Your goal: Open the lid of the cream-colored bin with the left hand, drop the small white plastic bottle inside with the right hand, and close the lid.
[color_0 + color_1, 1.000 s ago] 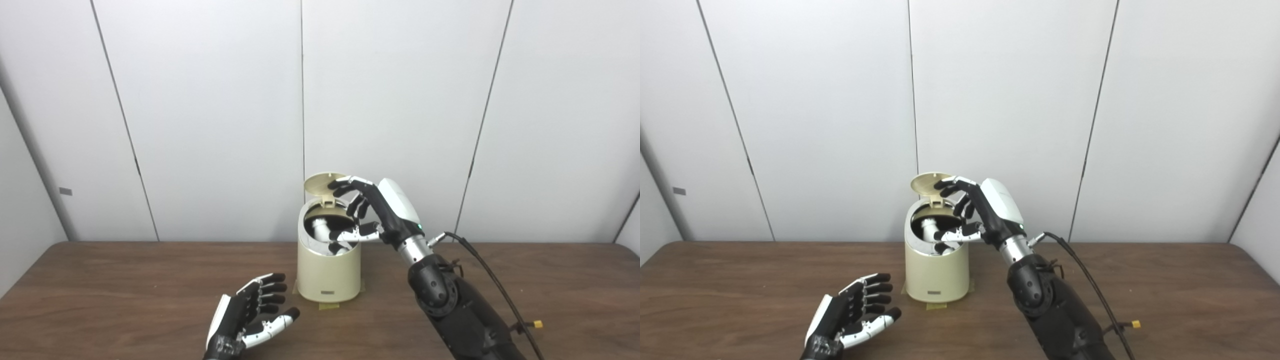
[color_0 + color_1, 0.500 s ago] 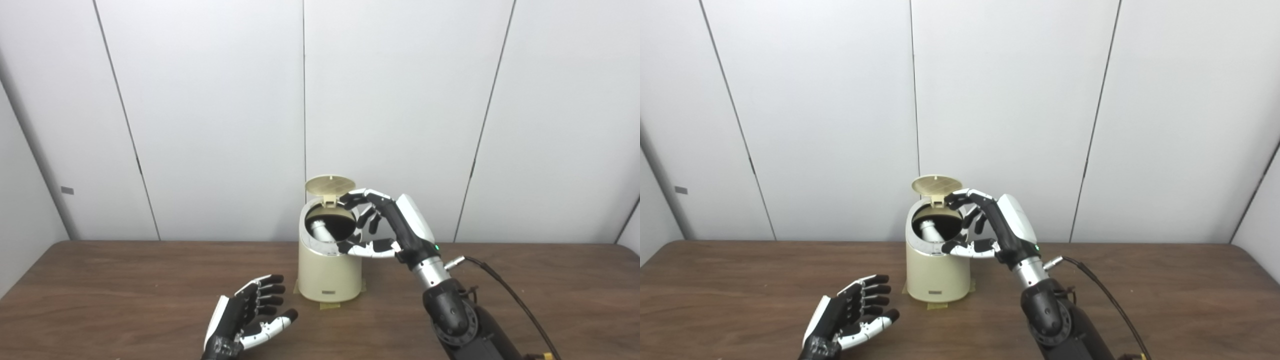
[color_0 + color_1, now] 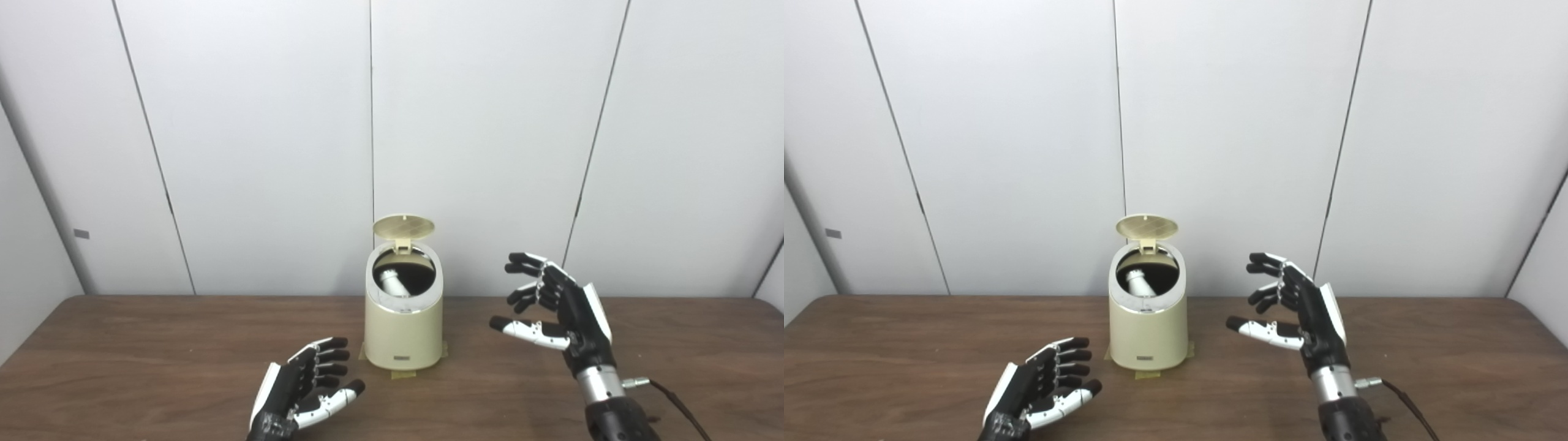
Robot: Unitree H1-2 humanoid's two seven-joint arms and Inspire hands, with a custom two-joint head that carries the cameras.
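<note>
My left hand [image 3: 303, 386] lay idle near the table's [image 3: 122, 367] front edge, fingers apart, empty. Bottle [image 3: 392, 283] sat inside the bin [image 3: 403, 324] at mid-table; lid [image 3: 403, 226] stood up. Right hand [image 3: 560, 309] had pulled back rightward, spread wide, empty. Drop done; only lid closing left, imo.

A: What is seen behind the table [image 3: 122, 343]?

B: A wall [image 3: 257, 141] of pale grey panels, split by thin dark seams, is seen from 9 to 3 o'clock.

A: And the table?

B: Dark brown wood grain is shown, evenly lit, spread across 6 o'clock.
</note>
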